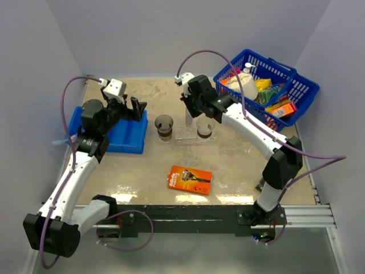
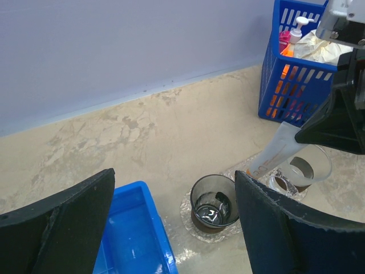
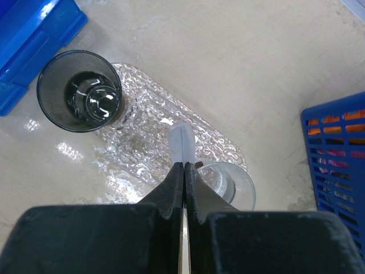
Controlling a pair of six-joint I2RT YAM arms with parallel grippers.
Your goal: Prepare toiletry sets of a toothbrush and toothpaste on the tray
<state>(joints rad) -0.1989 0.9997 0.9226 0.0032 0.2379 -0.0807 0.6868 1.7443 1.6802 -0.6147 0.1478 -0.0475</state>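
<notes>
Right wrist: tool (image 3: 183, 166) pinches flat item (image 3: 181, 142) (over tray (image 3: 148, 103)).

Top cam sits high behind the arms (image 1: 74, 171), looking down on the whole table (image 1: 239, 160). Wrist cams hang close: left faces the basket (image 2: 291, 85), right points straight down; both catch the tray (image 3: 142, 114).

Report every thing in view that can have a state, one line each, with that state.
left gripper: open, empty, over the blue bin.
right gripper: shut on the flat pale item.
flat pale item: held, lower end down beside the clear cup.
dark cup: upright on the tray.
clear cup: upright on the tray.
razor pack: lying flat, away from both grippers.
basket: loaded with goods.
</notes>
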